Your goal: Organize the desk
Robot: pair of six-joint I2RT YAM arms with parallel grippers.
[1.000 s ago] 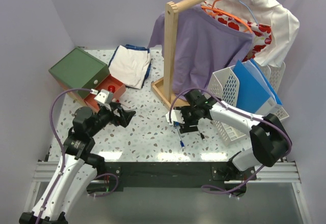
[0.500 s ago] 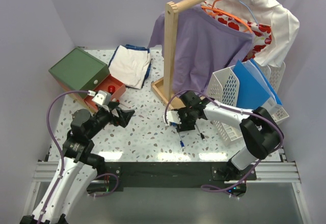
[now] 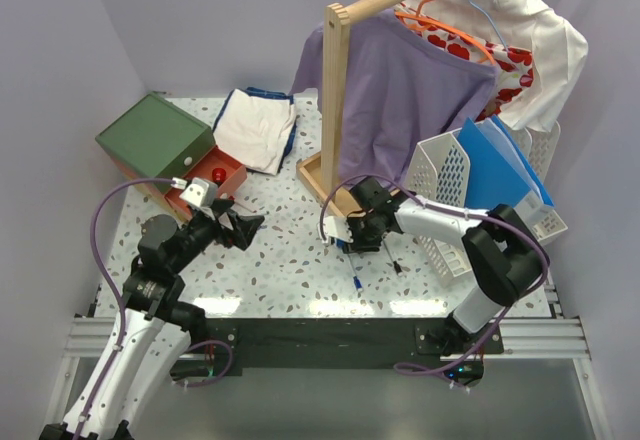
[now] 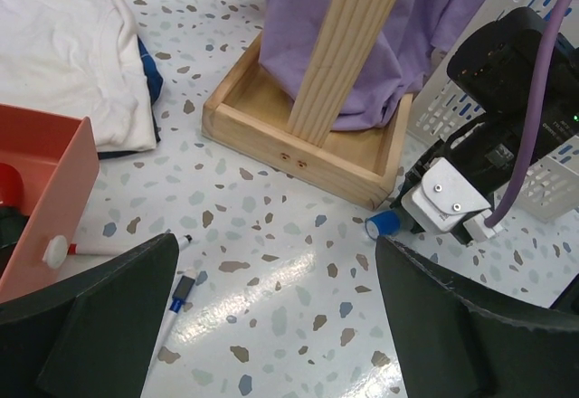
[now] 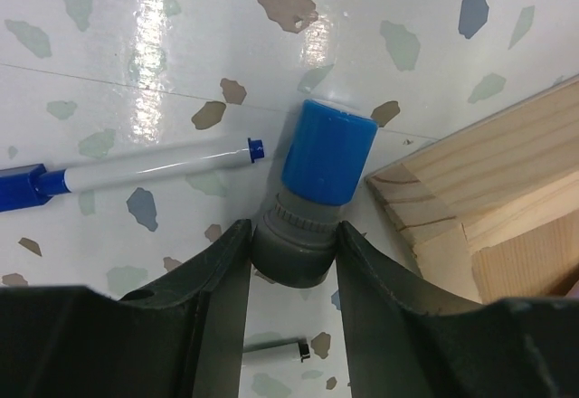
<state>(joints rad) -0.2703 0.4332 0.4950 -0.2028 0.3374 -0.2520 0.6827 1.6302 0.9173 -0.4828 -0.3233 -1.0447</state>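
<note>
Right end effector clamped on a blue-capped stick at the corner of the wooden rack base.

The speckled surface stretches ahead of both arms, carrying the rack, folded clothes, a drawer box and loose pens. In the right wrist view, the 2 fingers sit against the grey barrel below the cap, with the stick just beside the base corner. The left end effector hangs with its fingers wide apart and holds nothing. The likely risks: the round barrel could squirt out of so narrow a hold, a finger could catch the wood on lifting, or the white marker close by could be knocked and roll.
</note>
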